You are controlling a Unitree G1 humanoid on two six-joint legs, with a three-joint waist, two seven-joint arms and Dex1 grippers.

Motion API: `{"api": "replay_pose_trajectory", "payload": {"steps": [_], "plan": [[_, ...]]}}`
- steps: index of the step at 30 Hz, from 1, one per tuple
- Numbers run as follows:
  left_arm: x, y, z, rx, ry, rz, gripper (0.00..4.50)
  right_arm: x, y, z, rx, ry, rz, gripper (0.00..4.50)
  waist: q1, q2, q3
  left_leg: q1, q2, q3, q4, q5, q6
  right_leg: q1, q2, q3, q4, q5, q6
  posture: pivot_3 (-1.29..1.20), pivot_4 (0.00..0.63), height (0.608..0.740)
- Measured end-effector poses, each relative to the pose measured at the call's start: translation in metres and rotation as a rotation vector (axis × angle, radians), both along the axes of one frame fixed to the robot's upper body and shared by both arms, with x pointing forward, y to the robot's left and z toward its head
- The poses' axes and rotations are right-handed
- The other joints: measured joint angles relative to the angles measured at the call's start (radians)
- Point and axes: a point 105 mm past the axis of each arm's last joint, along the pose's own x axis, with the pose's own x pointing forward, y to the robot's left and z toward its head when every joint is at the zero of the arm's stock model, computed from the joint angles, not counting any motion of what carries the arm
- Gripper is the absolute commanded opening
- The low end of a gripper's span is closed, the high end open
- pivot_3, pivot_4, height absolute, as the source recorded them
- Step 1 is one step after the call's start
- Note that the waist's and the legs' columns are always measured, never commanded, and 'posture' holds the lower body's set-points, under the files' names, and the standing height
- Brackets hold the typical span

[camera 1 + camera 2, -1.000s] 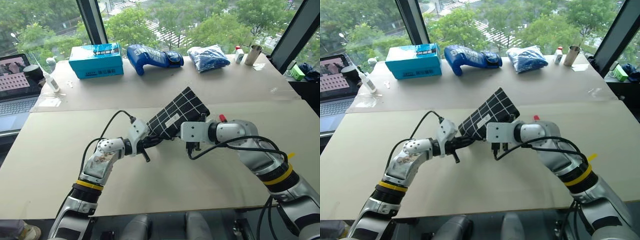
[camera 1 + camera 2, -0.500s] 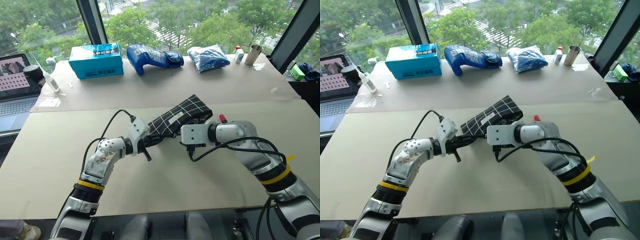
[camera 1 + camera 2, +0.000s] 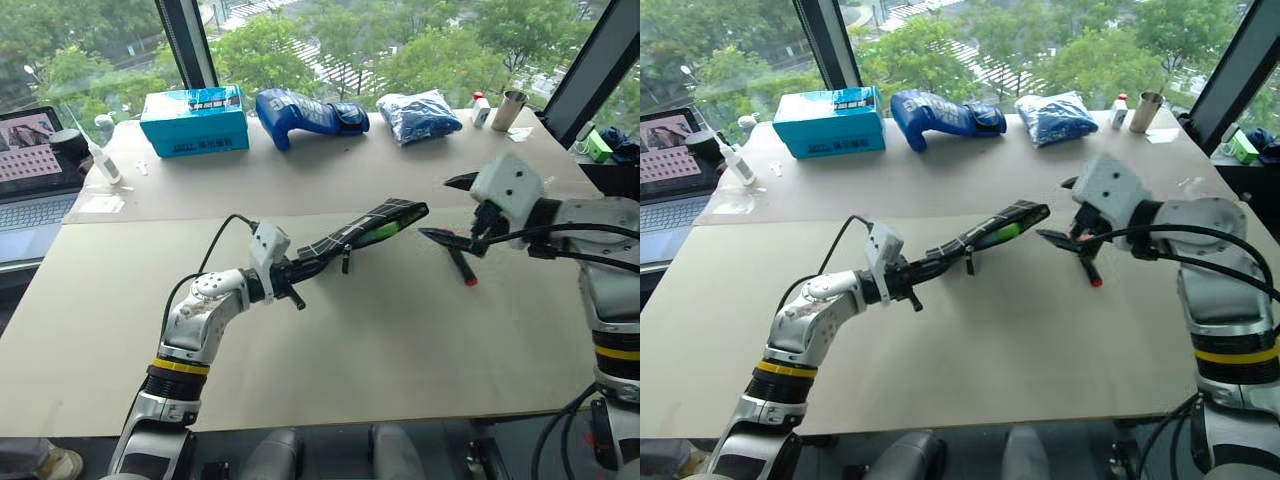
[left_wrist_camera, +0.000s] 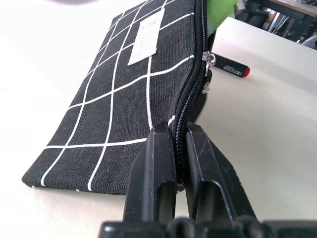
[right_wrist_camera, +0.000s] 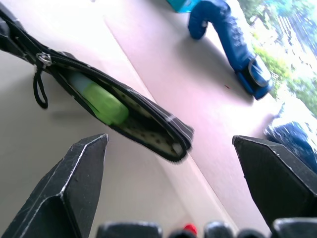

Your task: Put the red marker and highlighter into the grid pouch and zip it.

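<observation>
Grid pouch [image 3: 365, 232] edge pinched, bare table [image 3: 380, 340] below.

Bright daylight from the windows [image 3: 330, 40]; soft shadows, washed-out glare and blur in right wrist view.

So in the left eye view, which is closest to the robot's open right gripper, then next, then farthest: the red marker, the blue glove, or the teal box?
1. The red marker, lying on the table just below the right gripper.
2. The blue glove, at the table's far edge, near the middle.
3. The teal box, at the far edge too, further left past the glove.
</observation>
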Motion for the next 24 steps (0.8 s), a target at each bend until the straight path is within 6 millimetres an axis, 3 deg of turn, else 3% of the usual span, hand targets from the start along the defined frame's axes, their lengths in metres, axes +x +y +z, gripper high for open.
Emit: {"api": "replay_pose_trajectory", "payload": {"steps": [3,7,13,22,24], "plan": [[0.001,0.003,0.001,-0.003,0.005,0.011,0.00,0.003,-0.019,-0.021,0.088,0.094,-0.142,4.47,-0.004,0.000,0.000,0.000,0.000,0.000,0.000,0.000,0.000,0.000,0.000,0.000,0.001,0.000,0.000,0.00,0.150,0.740],[0.003,0.003,0.008,-0.016,-0.003,0.007,0.00,0.013,-0.024,-0.048,0.196,0.181,-0.304,4.47,-0.003,0.000,0.000,0.000,0.000,0.000,0.000,0.000,0.000,0.000,-0.001,0.001,0.001,0.000,0.000,0.00,0.150,0.740],[0.004,0.004,0.010,-0.024,0.014,0.007,0.00,0.024,-0.035,-0.081,0.172,0.230,-0.463,4.47,-0.004,0.000,0.000,0.000,-0.001,0.001,0.000,0.000,0.000,0.000,-0.002,0.000,0.001,0.000,0.000,0.00,0.150,0.740],[0.007,0.007,0.015,-0.010,0.021,0.009,0.00,0.038,-0.057,-0.113,0.146,0.303,-0.575,4.47,-0.006,0.000,0.000,0.000,-0.001,0.001,0.000,0.000,0.000,0.000,-0.001,0.000,0.001,0.000,0.000,0.00,0.150,0.740],[0.007,0.009,0.015,-0.007,0.026,0.015,0.00,0.042,-0.058,-0.115,0.170,0.316,-0.589,3.95,-0.008,0.000,0.000,0.001,0.000,0.001,0.000,0.000,0.000,0.001,-0.001,0.001,0.001,0.000,0.000,0.00,0.150,0.740]]}}
